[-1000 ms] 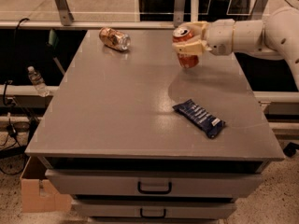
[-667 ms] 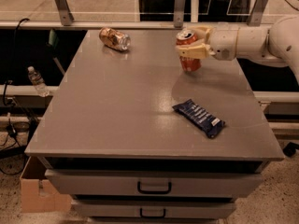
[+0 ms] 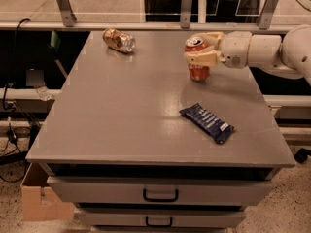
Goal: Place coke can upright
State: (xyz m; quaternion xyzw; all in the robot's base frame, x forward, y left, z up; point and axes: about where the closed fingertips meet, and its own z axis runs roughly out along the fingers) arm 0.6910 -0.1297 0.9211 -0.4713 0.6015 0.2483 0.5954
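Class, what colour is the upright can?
The coke can is red with a silver top, camera view; the gripper is opening around it, far right.

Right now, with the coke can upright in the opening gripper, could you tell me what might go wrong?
1. The gripper, reaching in from the right over the far part of the table, is opening its jaws around the coke can. Whether the can's base sits flat on the table is unclear; releasing early may tip it.
2. One jaw crosses the can's front, so pulling back sideways could knock it over.
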